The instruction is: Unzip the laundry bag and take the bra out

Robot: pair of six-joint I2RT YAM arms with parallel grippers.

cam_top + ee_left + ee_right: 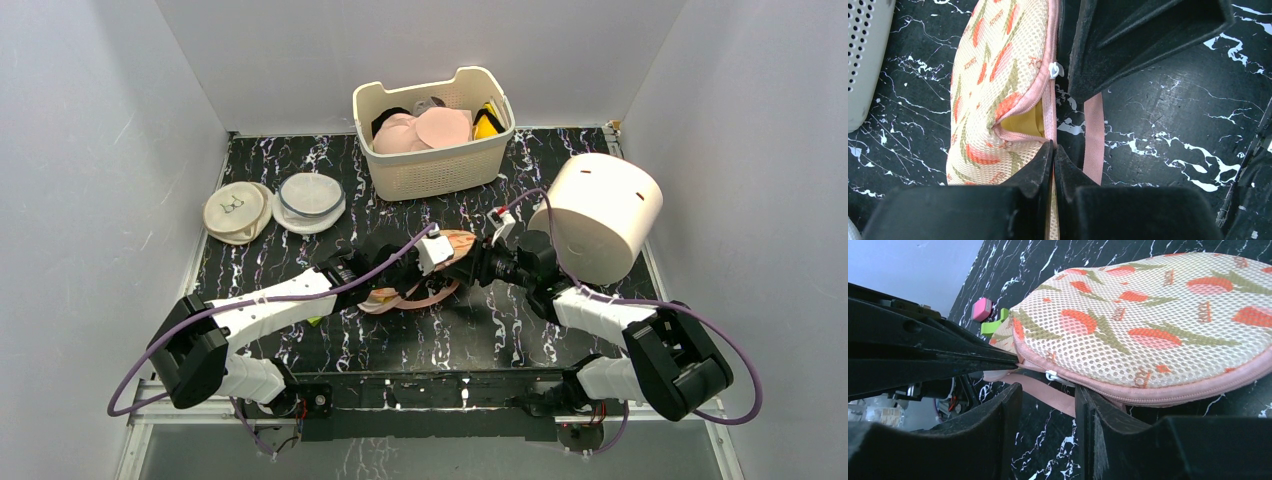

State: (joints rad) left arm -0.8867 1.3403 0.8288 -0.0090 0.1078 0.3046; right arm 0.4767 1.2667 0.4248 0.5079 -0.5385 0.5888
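Note:
The laundry bag (458, 243) lies mid-table between my two grippers, peach mesh with carrot print and pink edging. In the left wrist view the bag (998, 60) is partly unzipped, and the mustard-yellow bra (1023, 122) shows in the gap. My left gripper (1053, 148) is shut on the bag's pink edging beside the pink loop (1094, 135). The white zip pull (1054, 70) sits further along the zip. My right gripper (1048, 396) is open, its fingertips just below the zip pull (1050, 375) and not touching it. In the top view the left gripper (445, 272) and the right gripper (472, 268) nearly meet.
A cream slotted basket (440, 165) with pale pink cups stands at the back. A big white cylinder (600, 215) is at the right. Two round mesh discs (235, 210) (310, 198) lie at the back left. Small pink (981, 309) and green (993, 326) pieces lie beyond the bag.

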